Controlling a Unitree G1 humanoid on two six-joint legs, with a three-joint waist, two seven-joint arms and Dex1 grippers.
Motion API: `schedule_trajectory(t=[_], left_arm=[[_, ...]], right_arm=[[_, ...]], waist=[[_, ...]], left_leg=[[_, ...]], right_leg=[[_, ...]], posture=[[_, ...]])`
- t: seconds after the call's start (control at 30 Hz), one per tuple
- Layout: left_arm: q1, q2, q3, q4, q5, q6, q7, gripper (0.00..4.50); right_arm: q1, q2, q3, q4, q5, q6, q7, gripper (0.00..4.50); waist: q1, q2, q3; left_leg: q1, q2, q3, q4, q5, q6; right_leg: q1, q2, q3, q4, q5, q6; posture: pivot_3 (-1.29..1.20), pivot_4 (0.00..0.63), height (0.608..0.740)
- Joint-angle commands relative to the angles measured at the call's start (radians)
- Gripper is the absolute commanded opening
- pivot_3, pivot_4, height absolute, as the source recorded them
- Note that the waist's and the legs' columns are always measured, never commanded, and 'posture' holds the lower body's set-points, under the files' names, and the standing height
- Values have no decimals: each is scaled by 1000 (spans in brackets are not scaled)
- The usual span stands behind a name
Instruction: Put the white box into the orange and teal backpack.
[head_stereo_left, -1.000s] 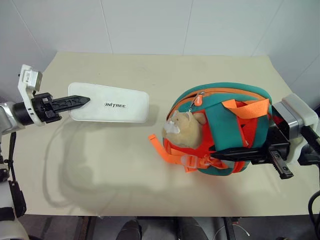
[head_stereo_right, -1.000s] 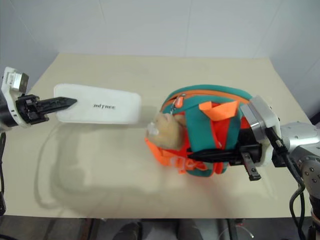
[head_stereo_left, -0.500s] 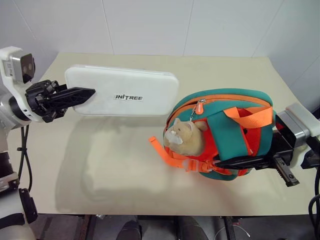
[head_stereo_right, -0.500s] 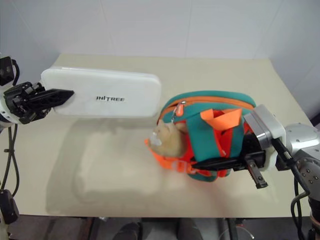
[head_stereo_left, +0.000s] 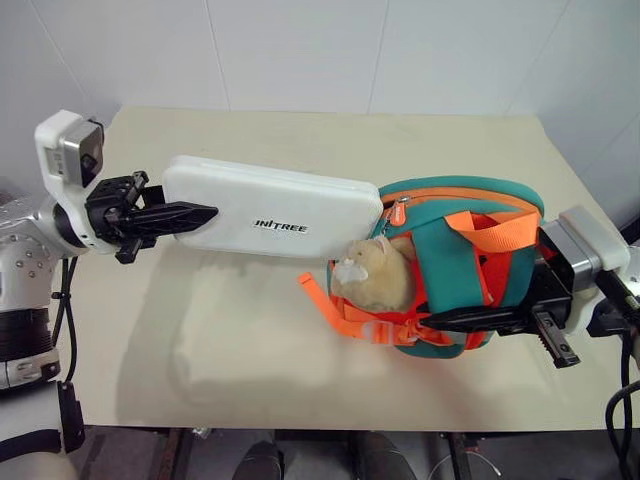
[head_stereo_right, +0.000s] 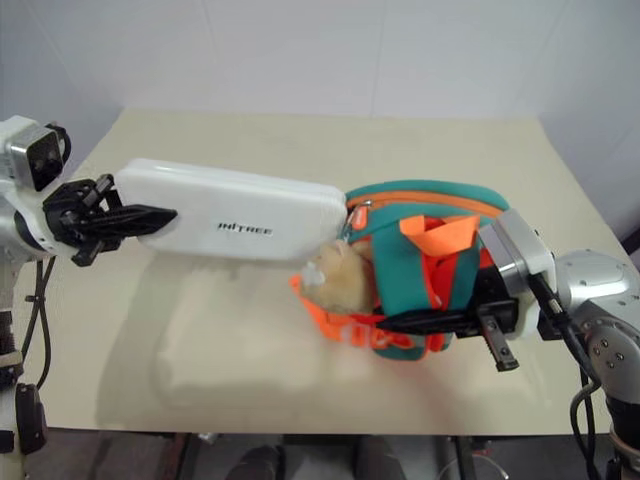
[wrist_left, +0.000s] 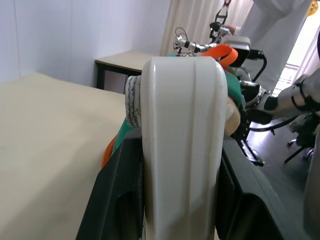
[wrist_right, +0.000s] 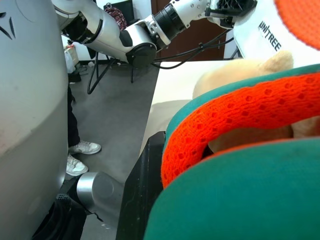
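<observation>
Already held clear of the tabletop (head_stereo_left: 250, 350) 1 second ago, the white box (head_stereo_left: 275, 206) has travelled toward the orange and teal backpack (head_stereo_left: 455, 265), and its far short end now sits just at the bag's upper zipper rim, where earlier it was well apart from it.

Nearest the camera, the right gripper (head_stereo_left: 480, 318) reaches in level from the robot's right; its jaws are closed on the backpack's lower front fabric and straps, holding the bag tilted up with the tan plush toy (head_stereo_left: 375, 278) facing the left arm. The right wrist view shows teal padding and an orange mesh strap (wrist_right: 240, 117) pressed right against that gripper.

Farther back, the left gripper (head_stereo_left: 178, 216) has its jaws clamped across the near short end of the box, as the left wrist view confirms with a black finger on each side. The box hangs roughly level in the air, sloping slightly, its lettering facing the robot.

The step in hand, as I judge it, is the insertion approach: box carried, bag steadied. Next the box end must be lined up with the opening along the orange zipper trim (head_stereo_left: 460, 192), then slid in lengthwise. Whether the zipper gapes wide enough cannot be told from here.
</observation>
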Motion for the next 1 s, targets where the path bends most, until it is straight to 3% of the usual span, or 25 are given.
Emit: schedule_trajectory(t=[0.03,0.63,1.0], left_arm=[[-52,5,-8,31,25,-50,-14,1317],[-180,-14,-66,233,137,-212,-90,1317],[-228,-84,-150,206,139,-182,-168,1317]], right_arm=[[2,7,-25,-40,18,-17,-19,502],[33,7,-36,-64,14,-43,-71,502],[31,7,-30,-54,4,-59,-75,502]], waist=[[-1,0,0],[0,0,0],[1,0,0]], left_leg=[[0,0,0,0,0,0],[0,0,0,1,0,0],[0,0,0,0,0,0]], right_leg=[[0,0,0,0,0,0],[0,0,0,1,0,0],[0,0,0,1,0,0]], posture=[[0,150,740],[0,150,740],[0,150,740]])
